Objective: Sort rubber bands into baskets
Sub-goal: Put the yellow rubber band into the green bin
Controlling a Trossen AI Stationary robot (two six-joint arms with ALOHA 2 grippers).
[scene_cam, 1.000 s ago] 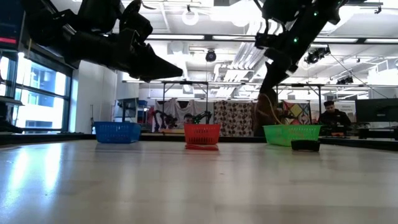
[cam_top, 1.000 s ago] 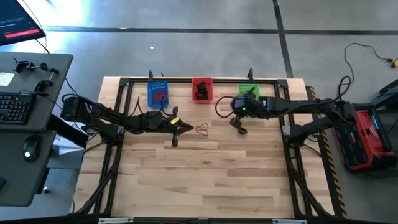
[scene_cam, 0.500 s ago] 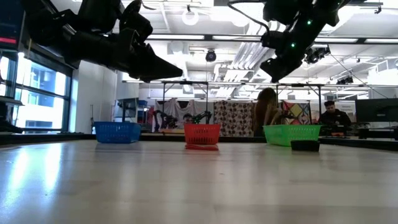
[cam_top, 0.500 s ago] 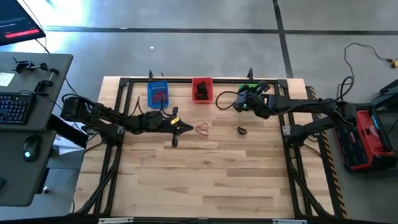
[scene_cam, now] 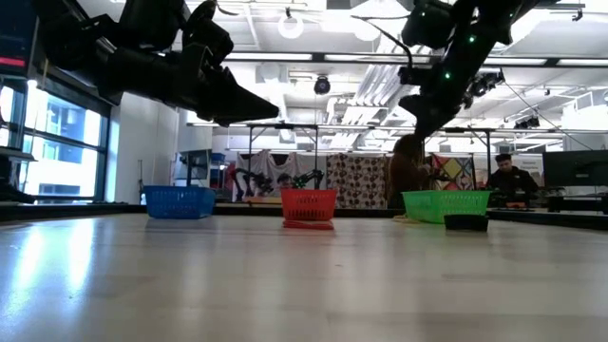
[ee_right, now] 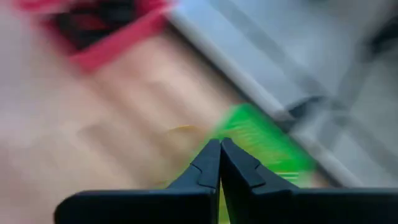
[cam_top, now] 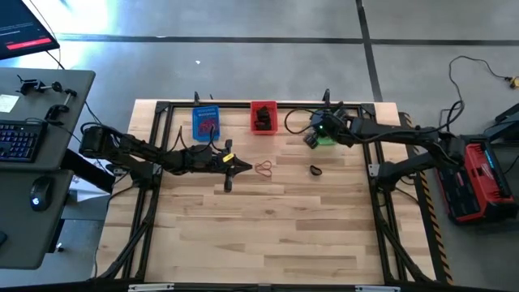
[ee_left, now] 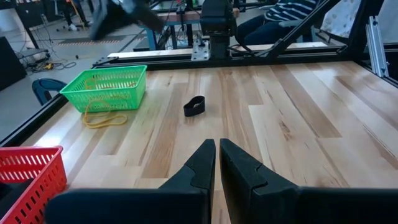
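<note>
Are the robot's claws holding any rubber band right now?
No. The left gripper is shut with nothing between its fingers, and the right gripper is shut and empty too, above the green basket.

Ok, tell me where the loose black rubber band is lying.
In the high view the black rubber band lies on the bare table, right of centre, just in front of the green basket and right of the red bands.

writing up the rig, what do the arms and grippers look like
Both arms are dark, jointed, with black cables looped along them. The left gripper and right gripper each end in two black, tapered, wedge-shaped fingers. The right arm's wrist carries a small green light.
</note>
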